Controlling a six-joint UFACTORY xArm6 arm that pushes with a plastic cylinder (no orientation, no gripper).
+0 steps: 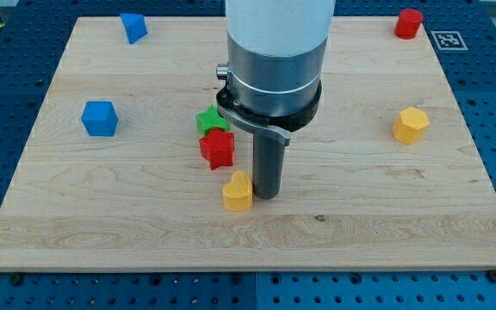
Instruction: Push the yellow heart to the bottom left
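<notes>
The yellow heart point(238, 191) lies on the wooden board point(145, 224), a little below the view's centre. My tip point(267, 196) stands right beside the heart on its right side, touching or nearly touching it. The arm's wide grey and white body hangs above and hides part of the board behind it. A red star point(217, 148) sits just up and left of the heart, and a green star point(211, 120) is behind the red one, partly hidden by the arm.
A blue cube point(99, 118) is at the view's left. A blue block point(133, 27) is at the top left. A red block point(409, 23) is at the top right. A yellow hexagonal block point(411, 126) is at the right.
</notes>
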